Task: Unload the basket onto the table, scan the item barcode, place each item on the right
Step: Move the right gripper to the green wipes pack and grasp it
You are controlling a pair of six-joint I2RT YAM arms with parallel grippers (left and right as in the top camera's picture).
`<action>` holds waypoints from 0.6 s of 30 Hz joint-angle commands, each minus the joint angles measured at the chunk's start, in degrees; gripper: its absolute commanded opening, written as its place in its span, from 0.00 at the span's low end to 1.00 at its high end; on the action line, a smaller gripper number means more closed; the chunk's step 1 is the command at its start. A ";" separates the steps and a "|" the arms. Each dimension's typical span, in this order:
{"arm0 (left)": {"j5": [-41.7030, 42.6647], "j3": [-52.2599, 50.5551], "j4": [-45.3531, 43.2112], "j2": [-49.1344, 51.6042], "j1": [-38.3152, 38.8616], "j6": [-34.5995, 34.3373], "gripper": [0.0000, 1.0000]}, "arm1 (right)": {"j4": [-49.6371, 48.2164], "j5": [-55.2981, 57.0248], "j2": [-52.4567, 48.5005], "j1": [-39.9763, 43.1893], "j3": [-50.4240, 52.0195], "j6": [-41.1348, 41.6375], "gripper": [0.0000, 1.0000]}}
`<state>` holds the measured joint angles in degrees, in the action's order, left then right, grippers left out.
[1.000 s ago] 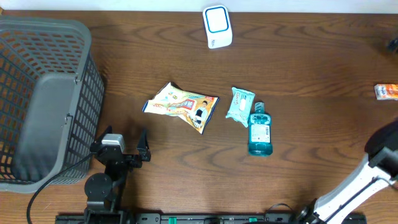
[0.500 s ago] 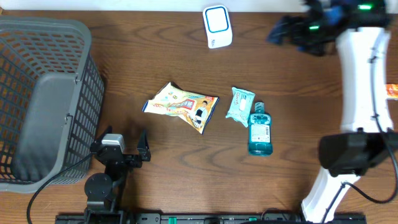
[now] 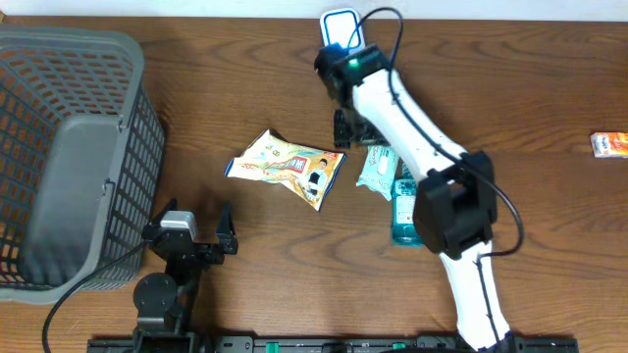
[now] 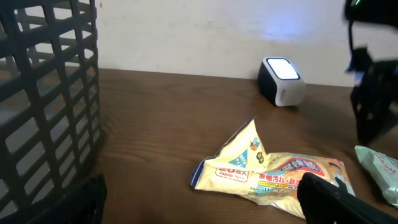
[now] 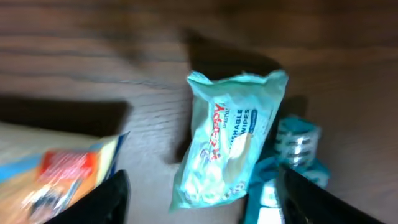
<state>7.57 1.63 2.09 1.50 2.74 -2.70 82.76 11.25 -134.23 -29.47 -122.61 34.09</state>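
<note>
A teal wipes pack (image 3: 377,169) (image 5: 230,146) lies mid-table beside a blue mouthwash bottle (image 3: 400,224) (image 5: 295,146) and a yellow snack bag (image 3: 289,167) (image 4: 273,171). The white scanner (image 3: 342,41) (image 4: 283,81) stands at the back edge. My right gripper (image 3: 351,129) (image 5: 202,199) hovers open over the wipes pack, with one finger on either side of the pack and neither touching it. My left gripper (image 3: 191,233) (image 4: 199,208) rests open and empty near the front left, facing the snack bag.
A grey mesh basket (image 3: 137,127) (image 4: 43,93) fills the left side of the table. A small orange item (image 3: 610,144) lies at the far right edge. The right arm stretches over the bottle and hides part of it.
The right arm swept in from the table's right side, across the back, to above the wipes pack. The left arm and all the items stayed put.
</note>
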 commanded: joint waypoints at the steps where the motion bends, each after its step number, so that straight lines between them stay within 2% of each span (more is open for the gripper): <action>1: 0.57 -1.40 1.09 -0.13 0.20 0.76 0.98 | 1.31 3.91 -2.71 -0.39 0.07 9.53 0.61; 5: 0.57 -1.40 1.09 -0.13 0.20 0.76 0.98 | 3.17 5.33 -7.21 -0.59 0.07 12.59 0.57; 11: 0.57 -1.40 1.07 -0.13 0.20 0.76 0.98 | 3.41 5.16 -12.74 -1.36 0.11 12.61 0.51; 12: 0.57 -1.40 1.09 -0.13 0.20 0.76 0.98 | 3.41 5.16 -13.27 -1.44 0.11 12.61 0.45; 14: 0.57 -1.40 1.07 -0.13 0.20 0.76 0.98 | 3.45 5.16 -13.84 -1.44 0.11 12.59 0.23; 15: 0.57 -1.40 1.09 -0.13 0.20 0.76 0.98 | 3.56 5.14 -13.86 -1.44 0.11 12.57 0.16; 16: 0.57 -1.40 1.07 -0.13 0.20 0.76 0.98 | 3.82 4.92 -13.86 -1.44 0.09 12.55 0.01; 18: 0.57 -1.40 1.09 -0.13 0.20 0.76 0.98 | 4.50 3.23 -13.46 -1.42 -0.09 11.69 0.01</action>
<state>7.55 1.63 2.09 1.50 2.74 -2.70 87.53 17.93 -144.97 -30.72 -122.96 46.00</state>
